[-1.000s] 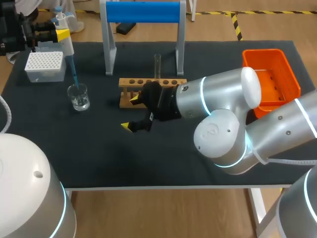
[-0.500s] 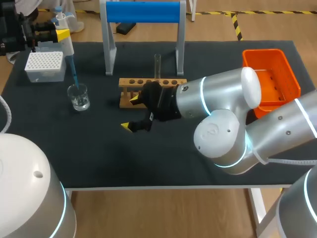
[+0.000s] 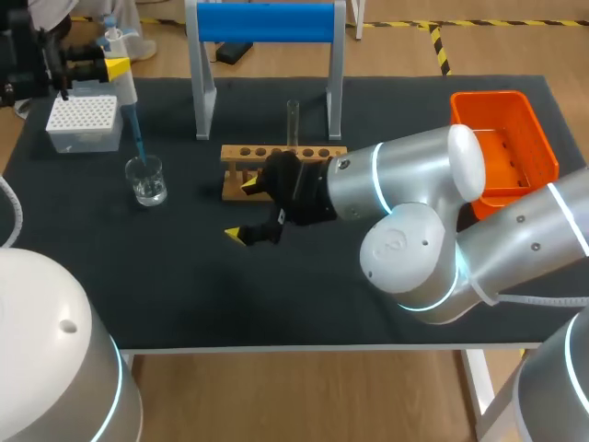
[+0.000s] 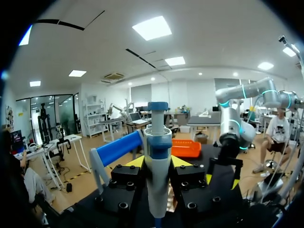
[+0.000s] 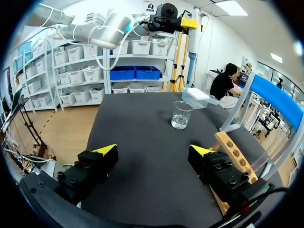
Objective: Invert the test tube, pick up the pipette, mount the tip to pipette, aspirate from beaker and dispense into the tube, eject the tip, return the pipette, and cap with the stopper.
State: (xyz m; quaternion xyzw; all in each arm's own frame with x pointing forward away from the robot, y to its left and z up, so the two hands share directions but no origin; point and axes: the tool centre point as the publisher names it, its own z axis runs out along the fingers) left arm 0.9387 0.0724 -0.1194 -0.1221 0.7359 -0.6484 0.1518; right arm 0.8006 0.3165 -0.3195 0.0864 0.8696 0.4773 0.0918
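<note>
"So, has anything moved in the last second?"

"Hardly anything. The left jaws sit a shade differently than a moment ago, and that is all. They pinch the pipette by its body from both sides. The pipette hangs upright below them as it did before. Its blue tip is still above the beaker, which stands straight beneath the jaws."

"And the other arm?"

"No change there. The right jaws are spread wide with nothing between them, low over the dark tabletop. The wooden rack lies just beside one of their fingers. The test tube stands upright in that rack, a little beyond the jaws."

"What does all that mean for the task?"

"My reading is that the tip is already mounted and the left arm is lowering the pipette toward the beaker. Whether any liquid has risen inside the tip is too small to tell. Nothing looks to have gone into the tube yet. On that reading, aspirating, dispensing, ejecting the tip, returning the pipette and capping the tube are all still to do."

"Where does the pipette need to go after this?"

"Into the beaker, then up and across to the tube. The tube is well apart from the left jaws and near the right ones, so the right arm may have to keep clear."
</note>
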